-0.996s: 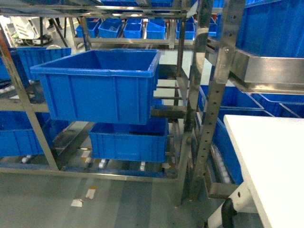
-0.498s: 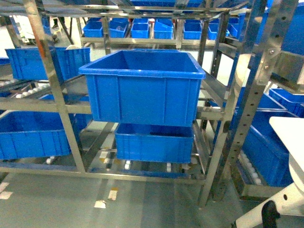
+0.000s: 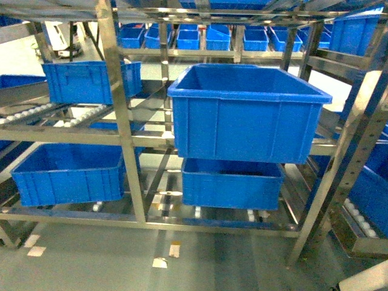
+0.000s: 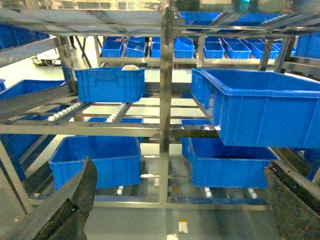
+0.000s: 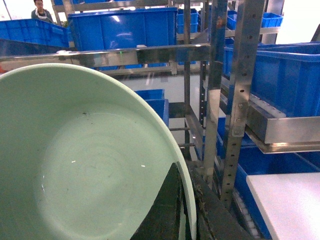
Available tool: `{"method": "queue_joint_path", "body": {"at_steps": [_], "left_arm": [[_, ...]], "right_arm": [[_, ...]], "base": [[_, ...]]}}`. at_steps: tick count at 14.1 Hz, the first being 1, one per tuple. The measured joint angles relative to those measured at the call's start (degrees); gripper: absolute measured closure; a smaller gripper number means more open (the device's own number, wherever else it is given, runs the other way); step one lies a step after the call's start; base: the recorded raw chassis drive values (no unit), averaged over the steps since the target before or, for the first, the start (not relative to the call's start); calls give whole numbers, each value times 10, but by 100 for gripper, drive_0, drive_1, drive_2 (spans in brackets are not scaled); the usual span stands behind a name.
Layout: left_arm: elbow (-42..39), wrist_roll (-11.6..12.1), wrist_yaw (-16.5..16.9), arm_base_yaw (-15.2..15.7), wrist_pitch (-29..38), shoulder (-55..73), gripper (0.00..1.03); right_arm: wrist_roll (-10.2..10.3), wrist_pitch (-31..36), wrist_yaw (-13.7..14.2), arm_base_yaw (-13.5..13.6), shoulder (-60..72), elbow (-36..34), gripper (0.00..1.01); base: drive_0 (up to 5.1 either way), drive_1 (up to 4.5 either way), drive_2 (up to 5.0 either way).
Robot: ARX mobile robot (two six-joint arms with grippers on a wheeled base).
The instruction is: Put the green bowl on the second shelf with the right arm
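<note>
My right fingers [image 5: 185,210] are pinched on the rim of the green bowl [image 5: 85,165], one dark finger lying inside the bowl and the other just outside its edge, so the pale bowl fills the lower left of my right wrist view with its hollow turned toward the camera. Past the bowl stands a steel upright [image 5: 240,85] with a row of holes, blue crates on the racks behind it, a white bench [image 5: 285,205] corner at lower right, and a person [image 5: 41,10] far off at top left. My left fingers [image 4: 175,210] stand wide apart, one dark finger at each lower corner of the left wrist view, gripping nothing. Ahead of my head camera is the steel rack [image 3: 124,133]: a large blue crate [image 3: 245,115] sits on a middle shelf at right, a shallower blue crate [image 3: 230,182] lies directly beneath it, another low crate [image 3: 66,173] sits lower left, and a smaller crate [image 3: 91,79] rests on the roller shelf at upper left. Only a bit of my right arm, and not the bowl, appears in the head view, at the lower right corner
</note>
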Motion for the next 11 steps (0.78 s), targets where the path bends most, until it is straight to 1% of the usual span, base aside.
{"method": "queue_joint_path", "body": {"at_steps": [8, 9, 11], "left_arm": [[0, 0, -2, 0, 1, 0, 5], [0, 0, -3, 0, -2, 0, 5], [0, 0, -2, 0, 1, 0, 5]], "right_arm": [[0, 1, 0, 0, -1, 0, 99], [0, 2, -6, 1, -1, 0, 99], [0, 0, 0, 0, -1, 0, 99]], "base": [[-490, 243, 243], [0, 0, 0], [0, 0, 0]]}}
